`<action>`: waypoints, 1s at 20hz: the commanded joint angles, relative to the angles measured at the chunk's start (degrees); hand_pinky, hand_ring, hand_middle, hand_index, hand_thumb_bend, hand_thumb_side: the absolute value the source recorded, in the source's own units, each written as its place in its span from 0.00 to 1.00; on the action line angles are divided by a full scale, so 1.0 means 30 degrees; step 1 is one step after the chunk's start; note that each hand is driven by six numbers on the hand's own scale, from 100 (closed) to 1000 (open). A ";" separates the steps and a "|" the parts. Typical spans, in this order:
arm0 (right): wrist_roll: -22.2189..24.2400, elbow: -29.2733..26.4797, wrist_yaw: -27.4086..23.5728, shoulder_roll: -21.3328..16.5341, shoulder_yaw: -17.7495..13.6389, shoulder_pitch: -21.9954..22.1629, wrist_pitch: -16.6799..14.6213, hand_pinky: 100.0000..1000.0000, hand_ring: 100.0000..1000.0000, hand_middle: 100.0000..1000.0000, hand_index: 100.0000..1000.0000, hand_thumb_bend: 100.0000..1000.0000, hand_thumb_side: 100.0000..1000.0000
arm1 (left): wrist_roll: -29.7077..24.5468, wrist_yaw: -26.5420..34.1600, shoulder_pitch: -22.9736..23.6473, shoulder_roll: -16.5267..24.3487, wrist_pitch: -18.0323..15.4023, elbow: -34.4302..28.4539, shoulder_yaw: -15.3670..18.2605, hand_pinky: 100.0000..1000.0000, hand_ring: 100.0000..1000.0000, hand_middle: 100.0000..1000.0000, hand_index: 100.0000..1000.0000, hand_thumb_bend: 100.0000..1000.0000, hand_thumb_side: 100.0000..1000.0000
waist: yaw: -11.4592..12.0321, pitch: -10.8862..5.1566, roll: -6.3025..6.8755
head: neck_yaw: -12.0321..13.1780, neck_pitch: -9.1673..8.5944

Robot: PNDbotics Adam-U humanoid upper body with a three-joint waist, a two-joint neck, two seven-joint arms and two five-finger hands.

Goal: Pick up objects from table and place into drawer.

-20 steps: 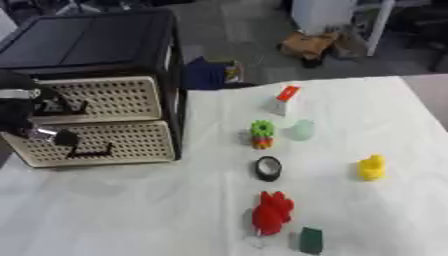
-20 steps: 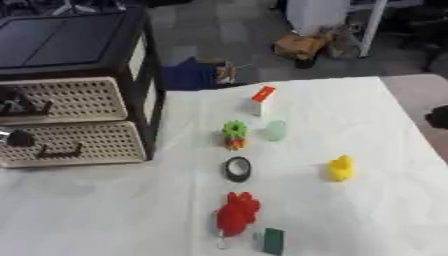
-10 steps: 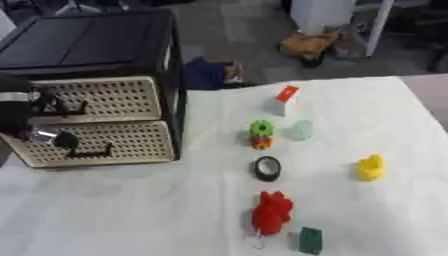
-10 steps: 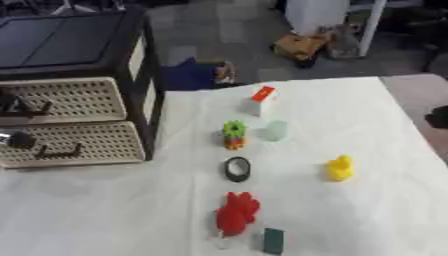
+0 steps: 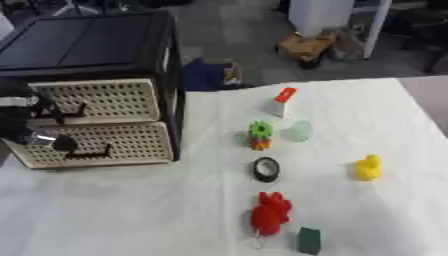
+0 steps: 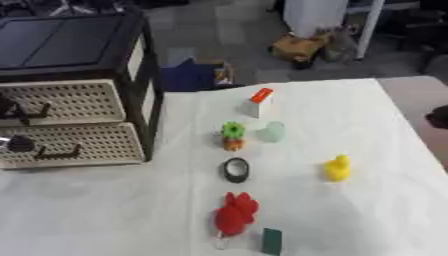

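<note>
A black cabinet (image 5: 105, 45) with two perforated cream drawers stands at the left. Both the upper drawer (image 5: 109, 100) and the lower drawer (image 5: 114, 145) look closed. My left hand (image 5: 24, 125), black and silver, sits right in front of the drawer fronts at their left end. On the white table lie a white box with a red top (image 5: 282, 100), a green gear toy (image 5: 259, 135), a pale green cup (image 5: 297, 131), a black ring (image 5: 266, 169), a yellow duck (image 5: 368, 167), a red toy (image 5: 270, 212) and a dark green block (image 5: 308, 240). My right hand (image 6: 437, 118) shows only as a dark shape at the right edge.
The objects lie in a loose column down the middle of the white tablecloth (image 5: 131, 210). Beyond the table's far edge are a blue bag (image 5: 208, 75) and a brown bundle (image 5: 306, 47) on the floor.
The left hand has barely moved in front of the drawers. The drawers and the objects on the table have not moved.
</note>
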 commanded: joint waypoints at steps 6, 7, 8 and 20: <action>-0.0053 -0.0308 -0.0018 -0.0282 -0.0275 -0.0043 0.0023 0.62 0.58 0.52 0.90 0.11 0.76 | -0.0088 0.0567 0.0178 0.0612 -0.0227 -0.0625 0.0070 0.00 0.00 0.00 0.78 0.63 1.00 | 0.0114 -0.0485 -0.0074 | -0.0091 -0.0101; -0.0062 -0.0308 -0.0023 -0.0295 -0.0280 -0.0049 0.0030 0.62 0.58 0.52 0.90 0.10 0.76 | -0.0034 0.0720 0.0258 0.0719 -0.0208 -0.0844 0.0031 0.00 0.00 0.00 0.78 0.62 1.00 | 0.0140 -0.0505 -0.0071 | -0.0108 -0.0089; -0.0074 -0.0308 -0.0030 -0.0310 -0.0284 -0.0057 0.0037 0.62 0.58 0.52 0.90 0.10 0.76 | 0.0023 0.0875 0.0354 0.0838 -0.0168 -0.1090 -0.0014 0.00 0.00 0.00 0.78 0.62 1.00 | 0.0160 -0.0522 -0.0068 | -0.0122 -0.0085; -0.0200 -0.0308 -0.0079 -0.0379 -0.0329 -0.0108 0.0045 0.62 0.58 0.52 0.90 0.10 0.76 | 0.1931 0.1714 0.2413 0.2967 0.1171 -0.4050 -0.1058 0.00 0.00 0.00 0.75 0.52 1.00 | 0.0262 -0.0640 -0.0071 | -0.0213 -0.0140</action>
